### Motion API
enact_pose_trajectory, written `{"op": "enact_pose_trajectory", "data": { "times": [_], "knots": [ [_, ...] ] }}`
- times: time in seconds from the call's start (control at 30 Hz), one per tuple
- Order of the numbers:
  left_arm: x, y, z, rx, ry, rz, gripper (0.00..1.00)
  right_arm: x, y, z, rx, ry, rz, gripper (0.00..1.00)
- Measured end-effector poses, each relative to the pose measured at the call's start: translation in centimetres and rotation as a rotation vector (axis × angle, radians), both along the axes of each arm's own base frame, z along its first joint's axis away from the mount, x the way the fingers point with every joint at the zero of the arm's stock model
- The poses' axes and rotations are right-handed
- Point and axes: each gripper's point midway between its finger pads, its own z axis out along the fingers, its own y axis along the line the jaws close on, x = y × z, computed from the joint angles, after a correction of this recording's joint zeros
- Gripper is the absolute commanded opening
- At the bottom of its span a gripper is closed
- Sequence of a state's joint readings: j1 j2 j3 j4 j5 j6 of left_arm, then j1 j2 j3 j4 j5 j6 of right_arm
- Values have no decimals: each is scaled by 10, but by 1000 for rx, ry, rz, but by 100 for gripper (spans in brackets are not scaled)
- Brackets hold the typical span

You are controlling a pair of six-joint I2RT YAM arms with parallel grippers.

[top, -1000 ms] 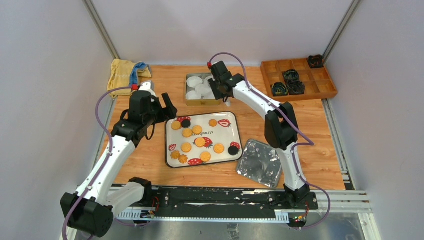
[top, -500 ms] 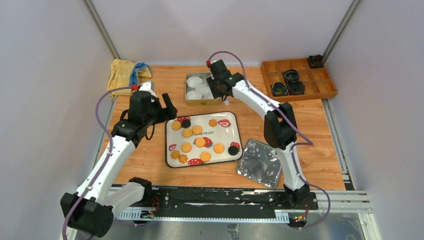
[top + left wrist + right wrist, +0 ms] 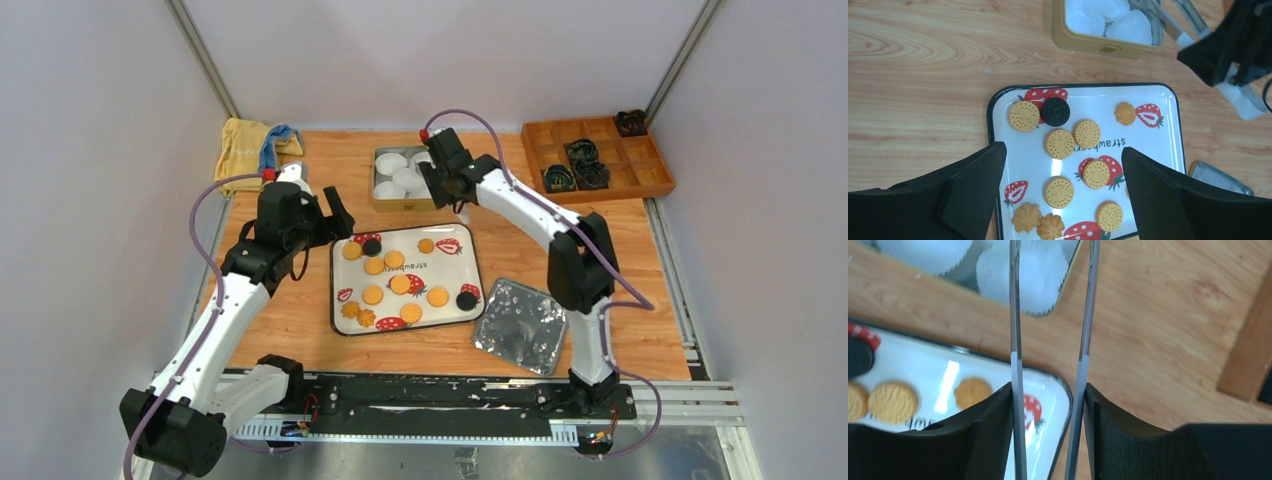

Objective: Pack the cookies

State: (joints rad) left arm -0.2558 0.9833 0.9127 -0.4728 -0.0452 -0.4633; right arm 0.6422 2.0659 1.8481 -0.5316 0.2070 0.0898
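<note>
Several golden-orange cookies (image 3: 400, 284) and two black ones (image 3: 466, 299) lie on a white strawberry-print tray (image 3: 447, 268). They also show in the left wrist view (image 3: 1059, 143). My left gripper (image 3: 335, 218) is open and empty, hovering above the tray's left part (image 3: 1063, 152). My right gripper (image 3: 442, 190) is part open around metal tongs (image 3: 1016, 340) and stands over the gap between the tray and a gold tin (image 3: 405, 204). The tongs' blades (image 3: 1168, 22) reach over the white paper cups (image 3: 1035, 270) in the tin. Their tips are out of view.
A crumpled foil lid (image 3: 518, 327) lies right of the tray. A wooden compartment box (image 3: 595, 158) with black parts stands at the back right. A yellow and blue cloth (image 3: 250, 148) lies at the back left.
My right arm has swung its elbow to the right, and the gripper with the tongs has drawn slightly right and nearer from the tin. The left arm has not moved.
</note>
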Motion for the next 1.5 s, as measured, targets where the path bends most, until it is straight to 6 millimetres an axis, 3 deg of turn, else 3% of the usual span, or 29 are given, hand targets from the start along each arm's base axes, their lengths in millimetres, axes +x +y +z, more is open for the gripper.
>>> {"op": "enact_pose_trajectory", "data": {
  "times": [0.13, 0.27, 0.37, 0.5, 0.67, 0.83, 1.1, 1.23, 1.5],
  "knots": [
    [1, 1, -1, 4, 1, 9, 92, -57, -3, 29, -12, -31, 54, 53],
    [4, -2, -7, -9, 24, 8, 92, -128, 14, 54, 23, -74, 173, 52],
    [8, -6, -13, -21, 44, 1, 92, -164, 14, 45, 31, -46, 219, 51],
    [8, -8, -15, -32, 49, -2, 92, -188, -10, 1, -17, 53, 183, 50],
    [9, -9, -14, -37, 45, -3, 92, -207, -32, -35, -76, 143, 142, 50],
    [8, -9, -14, -38, 44, -3, 92, -208, -29, -36, -51, 151, 123, 47],
    [6, -9, -8, -44, 27, -7, 92, -216, -20, -44, 4, 204, 120, 53],
    [6, -9, -6, -47, 21, -9, 92, -218, -17, -45, 22, 216, 115, 47],
    [4, -9, -2, -51, 6, -10, 92, -219, -16, -52, 20, 237, 101, 25]
  ]
}}
